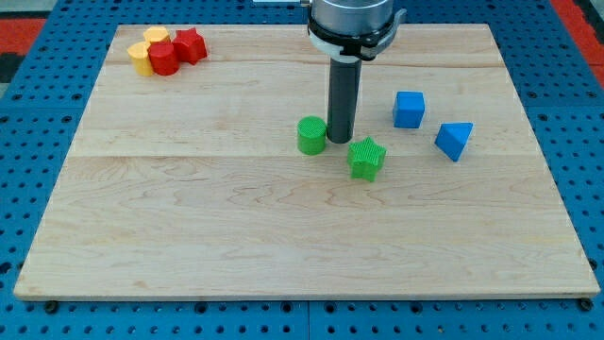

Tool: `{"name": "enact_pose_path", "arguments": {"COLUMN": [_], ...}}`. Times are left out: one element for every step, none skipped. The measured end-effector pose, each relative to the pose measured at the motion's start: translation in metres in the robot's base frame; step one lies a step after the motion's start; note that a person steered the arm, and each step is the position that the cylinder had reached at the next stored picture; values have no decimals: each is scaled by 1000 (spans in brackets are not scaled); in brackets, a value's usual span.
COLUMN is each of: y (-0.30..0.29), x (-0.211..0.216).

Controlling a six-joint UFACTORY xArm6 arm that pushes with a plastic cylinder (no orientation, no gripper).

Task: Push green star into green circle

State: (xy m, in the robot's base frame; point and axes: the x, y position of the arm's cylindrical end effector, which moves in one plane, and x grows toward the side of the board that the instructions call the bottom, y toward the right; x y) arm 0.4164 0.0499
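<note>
My tip sits between the green circle and green star — no pincer here, just a rod. Its mount is cut off at the view's top

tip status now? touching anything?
My tip: no gripper, holds nothing; sits between green circle and green star; contact cannot be told.

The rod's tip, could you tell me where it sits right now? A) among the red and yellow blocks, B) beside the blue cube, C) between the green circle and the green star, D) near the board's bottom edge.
C: my tip stands between the green circle on the view's left and the green star on its right.
</note>
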Motion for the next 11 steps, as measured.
{"name": "enact_pose_path", "arguments": {"y": [71,124,95,63,35,26,62,39,-25,-67,-85], "x": [0,21,24,33,40,41,64,83,61,26,-12]}}
